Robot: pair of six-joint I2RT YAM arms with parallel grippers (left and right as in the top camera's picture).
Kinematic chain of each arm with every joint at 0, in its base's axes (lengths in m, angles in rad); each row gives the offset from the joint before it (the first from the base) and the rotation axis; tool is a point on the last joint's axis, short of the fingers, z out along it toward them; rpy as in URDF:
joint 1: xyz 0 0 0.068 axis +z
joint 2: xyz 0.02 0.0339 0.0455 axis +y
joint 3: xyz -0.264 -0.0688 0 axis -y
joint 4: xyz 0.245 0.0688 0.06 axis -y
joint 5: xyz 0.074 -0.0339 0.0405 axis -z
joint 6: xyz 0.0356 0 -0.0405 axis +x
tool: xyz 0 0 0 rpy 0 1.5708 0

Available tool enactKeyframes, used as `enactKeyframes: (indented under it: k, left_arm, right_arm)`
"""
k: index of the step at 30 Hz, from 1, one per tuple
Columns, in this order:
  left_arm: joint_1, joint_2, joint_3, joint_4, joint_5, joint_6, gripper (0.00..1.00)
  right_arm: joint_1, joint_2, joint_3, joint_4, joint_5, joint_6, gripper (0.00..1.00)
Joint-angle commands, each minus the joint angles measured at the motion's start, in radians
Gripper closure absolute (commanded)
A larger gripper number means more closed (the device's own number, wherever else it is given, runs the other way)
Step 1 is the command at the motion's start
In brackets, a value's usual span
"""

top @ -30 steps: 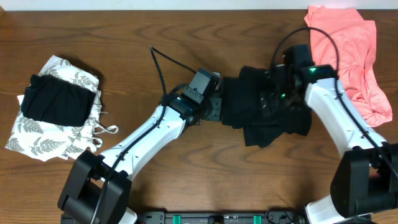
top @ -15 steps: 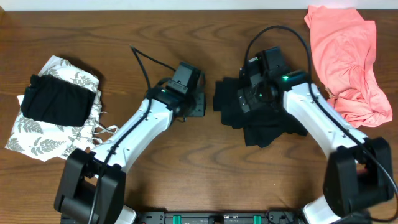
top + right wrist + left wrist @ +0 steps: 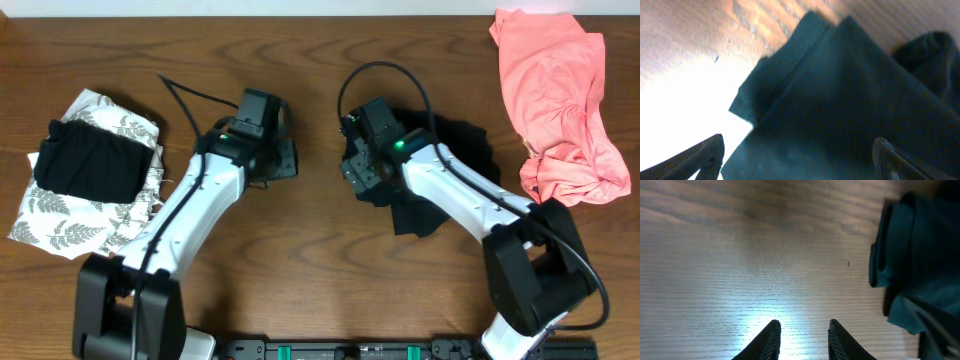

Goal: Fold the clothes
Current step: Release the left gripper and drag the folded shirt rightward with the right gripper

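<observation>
The right gripper has its fingers spread wide. The black shirt fills the space under and between them, with a folded corner of cloth pointing toward the bare wood at upper left. Whether the tips touch the fabric cannot be told. The left gripper shows two tips with only a narrow gap and nothing in it, over the bare table. The shirt lies off to their right, apart from them. Seen from overhead, the shirt sits bunched right of centre, with the right gripper at its left edge and the left gripper clear of it. Farther out, a salmon-pink garment lies in the far right corner. At the left, a black garment rests on a leaf-print garment.
</observation>
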Motion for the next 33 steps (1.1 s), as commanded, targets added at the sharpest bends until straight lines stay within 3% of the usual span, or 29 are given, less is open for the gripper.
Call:
enactKeyframes:
  k: [1, 9, 12, 13, 15, 21, 23, 33]
  left_arm:
    - [0.004, -0.042, 0.003, -0.005, -0.006, 0.034, 0.67]
    - [0.004, -0.044, 0.003, -0.032, -0.007, 0.034, 0.67]
    - [0.004, -0.044, 0.003, -0.032, -0.007, 0.034, 0.67]
    - [0.004, -0.044, 0.003, -0.032, -0.007, 0.034, 0.67]
    - [0.004, -0.044, 0.003, -0.032, -0.007, 0.034, 0.67]
    - [0.004, -0.044, 0.003, -0.039, -0.007, 0.034, 0.67]
    - [0.004, -0.044, 0.003, -0.043, -0.007, 0.034, 0.67]
    - [0.004, -0.043, 0.003, -0.042, -0.008, 0.034, 0.67]
  right_arm:
    - [0.015, 0.066, -0.004, 0.024, 0.089, 0.011, 0.08]
    - [0.066, 0.171, -0.004, 0.043, 0.224, -0.004, 0.07]
    - [0.086, 0.179, -0.003, 0.06, 0.269, -0.004, 0.15]
    - [0.092, 0.179, -0.003, 0.065, 0.282, -0.004, 0.21]
    - [0.101, 0.179, -0.003, 0.067, 0.306, -0.003, 0.46]
    - [0.096, 0.178, 0.002, 0.034, 0.315, 0.037, 0.79]
    - [0.091, 0.175, 0.025, -0.014, 0.312, 0.07, 0.99]
    - [0.085, -0.055, 0.157, -0.145, 0.156, 0.079, 0.99]
